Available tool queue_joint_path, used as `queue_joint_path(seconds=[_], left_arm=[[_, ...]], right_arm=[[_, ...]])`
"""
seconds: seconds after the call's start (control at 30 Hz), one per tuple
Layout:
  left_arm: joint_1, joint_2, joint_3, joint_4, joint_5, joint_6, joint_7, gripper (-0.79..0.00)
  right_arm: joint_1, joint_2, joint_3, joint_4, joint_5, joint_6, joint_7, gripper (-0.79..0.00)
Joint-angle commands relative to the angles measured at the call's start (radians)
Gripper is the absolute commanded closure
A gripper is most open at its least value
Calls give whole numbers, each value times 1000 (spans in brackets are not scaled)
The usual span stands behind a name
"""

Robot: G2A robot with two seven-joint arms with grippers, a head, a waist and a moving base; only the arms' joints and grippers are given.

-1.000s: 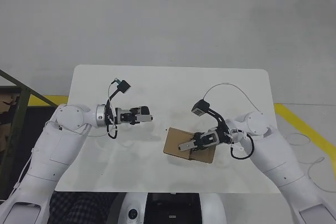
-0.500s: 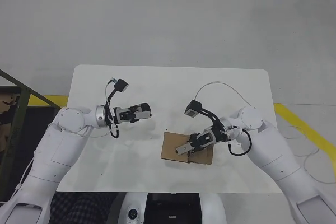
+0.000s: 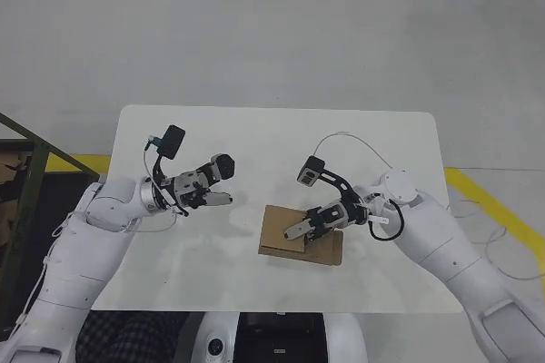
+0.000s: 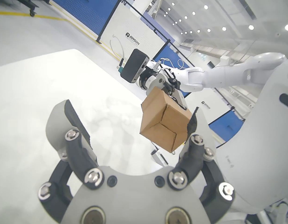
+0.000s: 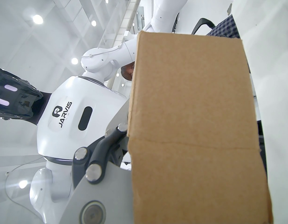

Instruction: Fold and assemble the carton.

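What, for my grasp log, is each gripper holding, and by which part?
The right gripper holds the carton by one side wall, near its edge. The left gripper is open and holds nothing.

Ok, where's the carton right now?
Top view: the carton is right of the table's centre, toward the robot, gripped by the right pincer; the left pincer stands apart.

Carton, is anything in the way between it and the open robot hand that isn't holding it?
No, nothing visible is in the way. The left gripper is open and apart from the carton, with just white table under the gap. The right gripper holds the carton from the other side.
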State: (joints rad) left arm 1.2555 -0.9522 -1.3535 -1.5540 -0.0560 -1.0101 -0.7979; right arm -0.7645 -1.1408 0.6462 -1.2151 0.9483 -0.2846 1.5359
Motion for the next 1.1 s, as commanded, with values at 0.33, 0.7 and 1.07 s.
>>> queue_joint_path(seconds=[0.33,0.7,1.07], left_arm=[[86,-19,44,-151,484,-2,302,-785],[84,-15,42,-151,555,-2,393,-785],[93,-16,26,-142,583,32,442,-785]], right_arm=[[24,7,-37,20,15,0,0,0],[26,12,-36,29,13,0,0,0],[1,14,-12,5,14,1,0,0]])
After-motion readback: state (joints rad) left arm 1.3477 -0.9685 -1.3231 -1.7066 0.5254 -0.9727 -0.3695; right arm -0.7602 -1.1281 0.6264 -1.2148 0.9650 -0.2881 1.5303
